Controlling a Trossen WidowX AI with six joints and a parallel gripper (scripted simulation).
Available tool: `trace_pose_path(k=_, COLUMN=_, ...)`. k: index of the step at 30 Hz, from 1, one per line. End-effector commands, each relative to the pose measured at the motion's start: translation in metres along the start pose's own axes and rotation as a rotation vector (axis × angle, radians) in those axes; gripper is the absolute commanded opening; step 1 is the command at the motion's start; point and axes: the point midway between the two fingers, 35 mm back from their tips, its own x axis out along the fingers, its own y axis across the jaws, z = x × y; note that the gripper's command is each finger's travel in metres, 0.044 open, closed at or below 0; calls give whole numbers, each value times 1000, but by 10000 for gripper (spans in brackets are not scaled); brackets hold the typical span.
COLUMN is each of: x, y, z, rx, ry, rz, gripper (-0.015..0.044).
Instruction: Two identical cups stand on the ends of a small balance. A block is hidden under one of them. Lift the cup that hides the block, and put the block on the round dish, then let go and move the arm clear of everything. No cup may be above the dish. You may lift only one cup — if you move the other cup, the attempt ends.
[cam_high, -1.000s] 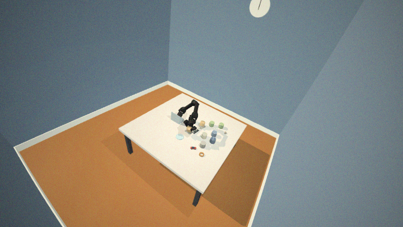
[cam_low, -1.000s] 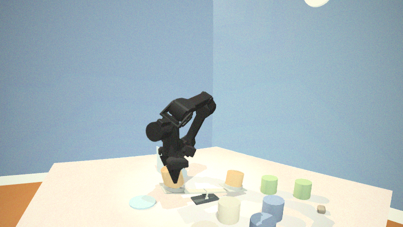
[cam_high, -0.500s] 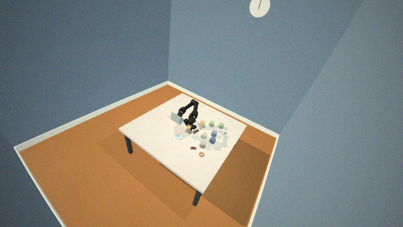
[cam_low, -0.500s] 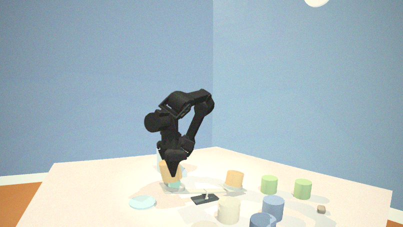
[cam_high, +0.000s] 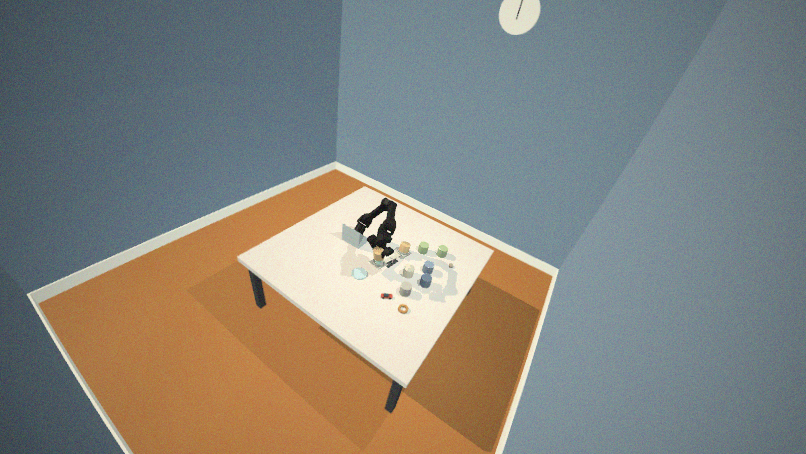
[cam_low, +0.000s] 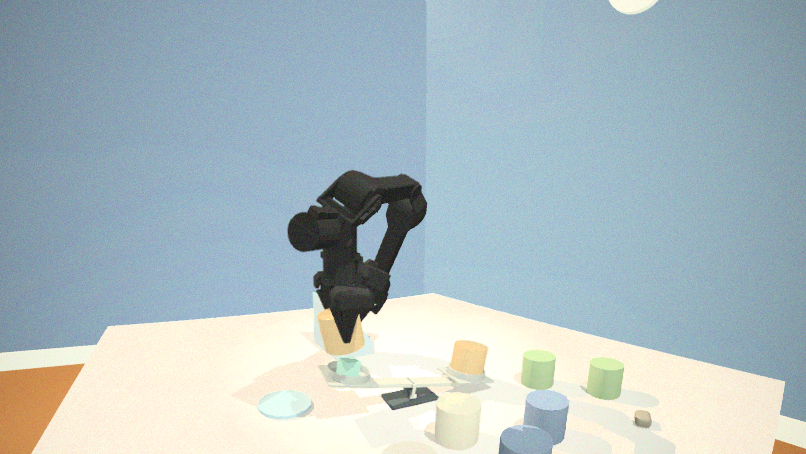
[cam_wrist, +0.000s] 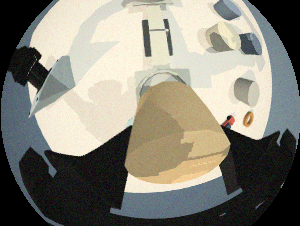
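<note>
My gripper (cam_low: 345, 337) (cam_wrist: 172, 127) is shut on an orange cup (cam_low: 329, 333) (cam_wrist: 165, 130) and holds it, slightly tilted, above one end of the balance. A teal block (cam_low: 348, 367) sits uncovered in the ring on that end, just below the cup. The other orange cup (cam_low: 469, 357) (cam_high: 404, 247) stands on the other end of the balance. The balance beam (cam_low: 394, 382) (cam_wrist: 160, 57) rests over a dark base (cam_low: 407, 399). The round pale blue dish (cam_low: 284, 404) (cam_high: 359, 274) lies on the table, left of the balance in the exterior view, with nothing on it.
Two green cups (cam_low: 538, 369) (cam_low: 605, 378), two blue cups (cam_high: 428, 267) (cam_high: 425, 280), a cream cup (cam_low: 457, 421) and a grey cup (cam_high: 405, 289) stand around. A translucent panel (cam_high: 353, 236) (cam_wrist: 56, 82) stands near the arm. A red toy car (cam_high: 386, 296), an orange ring (cam_high: 398, 309) and a brown stone (cam_low: 642, 418) lie farther off.
</note>
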Motion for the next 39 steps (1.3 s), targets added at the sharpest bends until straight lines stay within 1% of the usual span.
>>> trace_pose_path(k=1, x=-9, y=0, z=-2, rx=-6, ry=9, rz=-9, gripper=0)
trace_pose_path(k=17, x=-28, y=4, z=0, rx=-6, ry=8, rz=-8, gripper=0)
trace_pose_path(k=18, x=-22, y=4, z=2, rx=0, ry=-1, rz=0, gripper=0)
trace_pose_path(k=39, x=-22, y=4, z=2, rx=0, ry=-1, rz=0, gripper=0)
